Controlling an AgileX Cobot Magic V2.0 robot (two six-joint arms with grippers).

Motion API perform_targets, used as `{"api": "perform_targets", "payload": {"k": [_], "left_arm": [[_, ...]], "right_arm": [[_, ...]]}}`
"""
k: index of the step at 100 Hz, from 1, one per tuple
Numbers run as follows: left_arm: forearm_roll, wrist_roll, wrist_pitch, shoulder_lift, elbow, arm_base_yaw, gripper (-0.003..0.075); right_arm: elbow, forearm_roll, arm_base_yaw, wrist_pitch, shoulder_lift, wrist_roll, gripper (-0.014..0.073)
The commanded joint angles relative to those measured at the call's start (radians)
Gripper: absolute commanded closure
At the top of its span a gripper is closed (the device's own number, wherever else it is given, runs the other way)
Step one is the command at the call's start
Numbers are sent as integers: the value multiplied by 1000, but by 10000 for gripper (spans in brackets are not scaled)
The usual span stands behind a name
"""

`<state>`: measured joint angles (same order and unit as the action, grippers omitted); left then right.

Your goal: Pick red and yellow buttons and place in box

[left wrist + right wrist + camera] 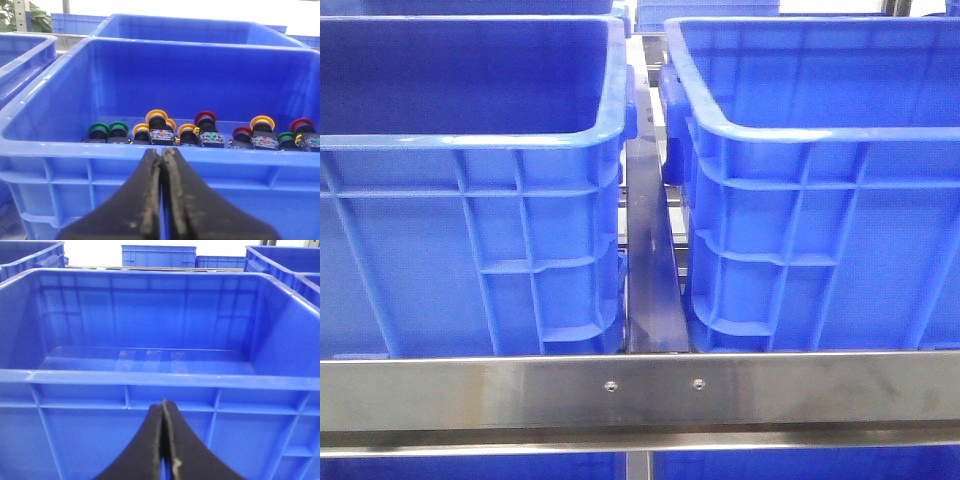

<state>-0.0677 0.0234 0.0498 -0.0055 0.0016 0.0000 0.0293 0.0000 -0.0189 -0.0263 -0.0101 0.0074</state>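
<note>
A: Where the front view looks forward, what stands on the left?

B: A big blue crate (470,180), ribbed walls, thick rim. A dark strip (648,270) runs between it and its twin crate (820,190) on the right. A steel rail (640,390) crosses in front of both. Neither arm shows there.

A: And the left arm?

B: From its wrist view, the left gripper (162,155) has its jaws pressed together, nothing between them. It sits outside the near wall of a crate (45,165) that holds the buttons.

A: Which buttons?

B: A row along the far side of the floor: green ones (99,131) at one end, then yellow buttons (156,116), two red buttons (205,118), another yellow (262,121), another green, another red (302,124). They stand close together, some touching, on black bodies.

A: The right arm?

B: The right gripper (164,405) is likewise closed on nothing, just outside the near wall of the box (150,377). Its floor is bare and glossy. More blue crates (159,255) stand behind it.
</note>
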Motion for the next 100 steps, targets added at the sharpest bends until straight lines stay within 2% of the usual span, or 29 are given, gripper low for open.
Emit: {"api": "perform_targets", "payload": {"k": [1, 76, 100], "left_arm": [[0, -5, -82, -29, 52, -3, 740], [0, -5, -97, -29, 48, -3, 740], [0, -5, -76, -24, -21, -3, 740]], "right_arm": [[-17, -8, -2, 77, -24, -2, 663], [-17, -8, -2, 77, -24, -2, 663], [-17, -8, -2, 77, -24, -2, 663]]}}
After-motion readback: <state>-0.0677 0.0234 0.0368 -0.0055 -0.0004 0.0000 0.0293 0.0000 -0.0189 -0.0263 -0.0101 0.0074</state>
